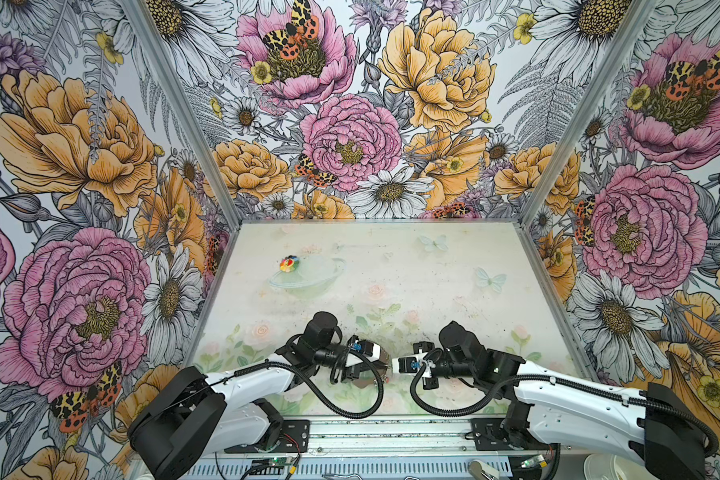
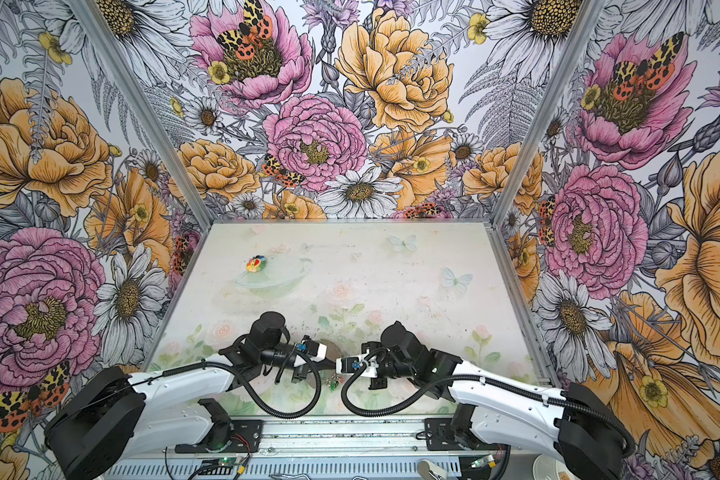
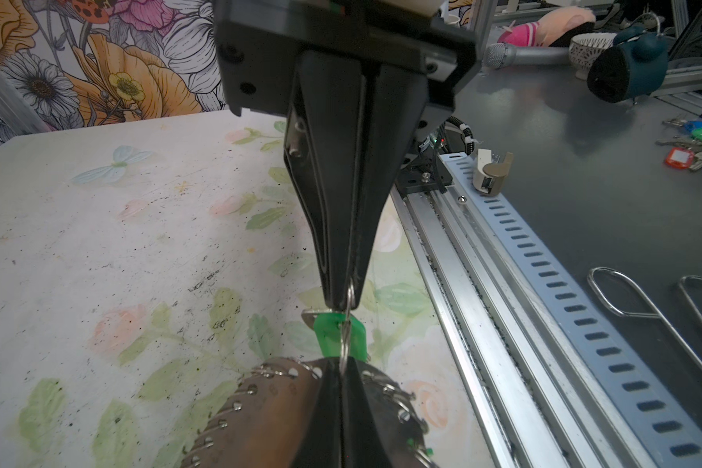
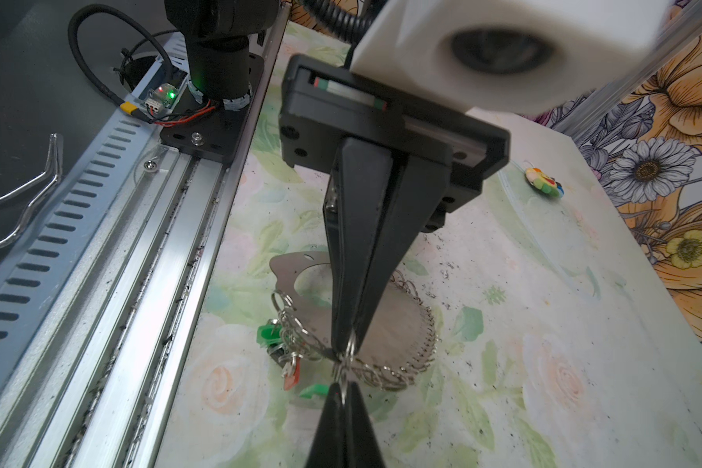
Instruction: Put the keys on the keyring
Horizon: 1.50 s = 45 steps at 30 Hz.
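Tips of left gripper (image 3: 343, 366) and right gripper (image 3: 342, 304) pinch one thin silver wire loop (image 3: 347, 324) on flat grey-brown oval keyring (image 3: 276, 401).

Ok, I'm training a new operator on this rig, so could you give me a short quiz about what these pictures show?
1. True or false: the left hand and the right hand are both shut, tip to tip, at the fringed edge of the keyring.
2. Where on the table does the round multicoloured toy lie in both top views? A) toward the back left, apart from both hands B) between the hands C) in the right hand
3. Fill in: the key head behind the wire loop pinched by the two hands is ____.
Key: 1 true; 2 A; 3 green.
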{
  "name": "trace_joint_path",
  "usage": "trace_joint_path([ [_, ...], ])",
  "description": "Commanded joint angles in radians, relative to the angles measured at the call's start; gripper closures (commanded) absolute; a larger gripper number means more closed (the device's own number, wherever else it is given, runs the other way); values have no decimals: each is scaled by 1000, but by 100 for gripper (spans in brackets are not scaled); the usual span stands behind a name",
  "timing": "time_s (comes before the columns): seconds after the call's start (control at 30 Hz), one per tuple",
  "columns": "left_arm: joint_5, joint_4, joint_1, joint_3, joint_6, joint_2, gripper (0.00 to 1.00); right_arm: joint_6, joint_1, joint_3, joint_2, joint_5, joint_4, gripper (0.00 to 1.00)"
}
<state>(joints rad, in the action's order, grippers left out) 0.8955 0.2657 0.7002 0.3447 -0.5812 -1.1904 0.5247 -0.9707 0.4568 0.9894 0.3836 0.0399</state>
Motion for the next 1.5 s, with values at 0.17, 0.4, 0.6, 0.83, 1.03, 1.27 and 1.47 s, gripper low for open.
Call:
trace_joint_path([
  [0.17,22,-19,19,57,-21,-16,100,15,-19,16,6,3,-18,100],
  [0.4,14,-86,31,73,-74,-30,100,7,-15,11,-23,-5,-1,100],
  [0.6,-5,-180,66,97,-163,-45,100,40,-4,14,-7,5,23,100],
  [0.83,16,-212,71,95,-199,-23,100,83,-2,13,5,-32,35,100],
  [1.03,13,-267,92,118,-232,-39,100,101,-2,17,14,-78,37,100],
  [1.27,10,-297,119,132,-254,-54,100,125,-17,21,22,-140,45,100],
  [1.47,32,-312,126,144,-258,-70,100,165,-38,18,24,-211,42,100],
])
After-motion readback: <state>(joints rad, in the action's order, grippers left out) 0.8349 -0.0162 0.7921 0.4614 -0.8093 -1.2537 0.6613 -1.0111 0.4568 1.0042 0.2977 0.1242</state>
